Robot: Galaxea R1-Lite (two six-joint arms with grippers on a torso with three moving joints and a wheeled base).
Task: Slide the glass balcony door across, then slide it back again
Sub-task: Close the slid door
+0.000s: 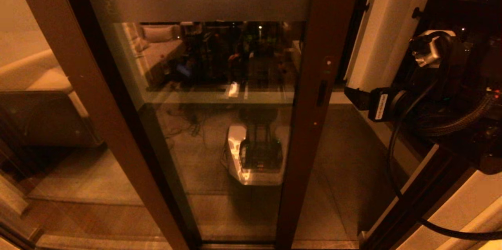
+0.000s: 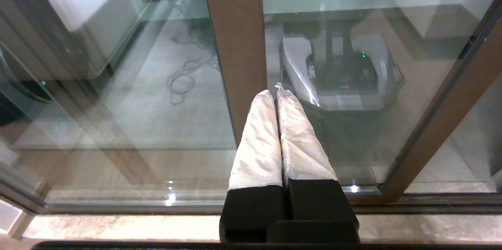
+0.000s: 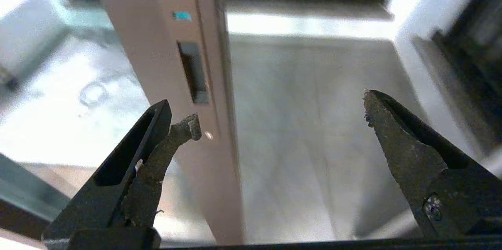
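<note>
The glass balcony door [image 1: 219, 132] has a dark brown frame and a frosted band near its top. Its stile [image 1: 311, 124] carries a slot handle [image 1: 321, 93], and a gap to the balcony floor stands open right of it. My right gripper [image 1: 353, 99] hovers in that gap at handle height. In the right wrist view the right gripper [image 3: 278, 118] is open, and the stile's edge [image 3: 225, 85] lies between its fingers below the slot handle [image 3: 192, 71], with nothing gripped. My left gripper [image 2: 276, 91] is shut, empty, and points at the lighter post [image 2: 235, 46].
The unmoving glass panel with its lighter brown post [image 1: 82, 85] stands at the left. A white wall [image 1: 388, 26] borders the opening on the right. The floor track [image 2: 431, 199] runs along the door's foot. My own reflection [image 1: 255, 152] shows in the glass.
</note>
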